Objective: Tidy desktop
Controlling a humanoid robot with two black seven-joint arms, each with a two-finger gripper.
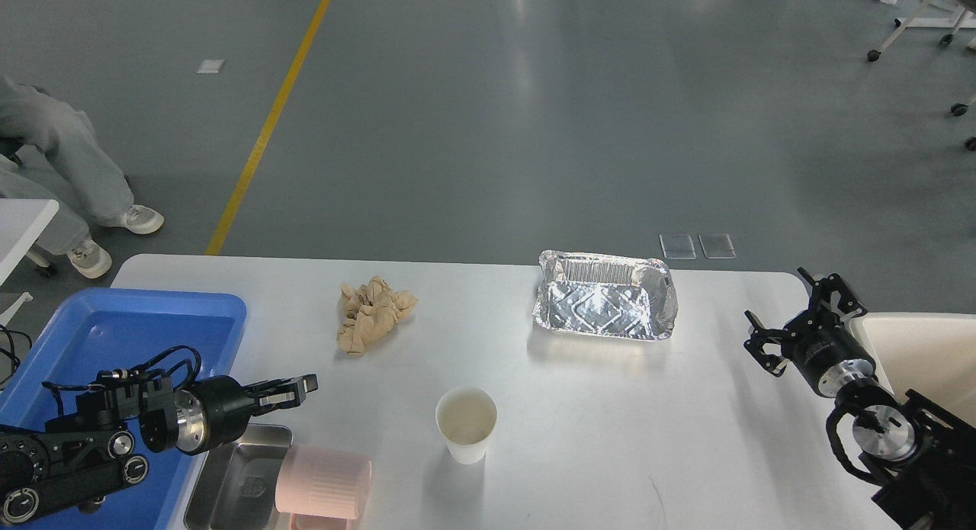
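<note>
White desktop (579,408) holds a foil tray (606,297); right hand (797,313) spread, left hand (293,390) seemingly pressed together, empty.

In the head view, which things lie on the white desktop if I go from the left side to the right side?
Blue tray → crumpled brown paper → paper cup → foil container. I leave out the metal tray and pink cup at the bottom left; they overlap.
</note>
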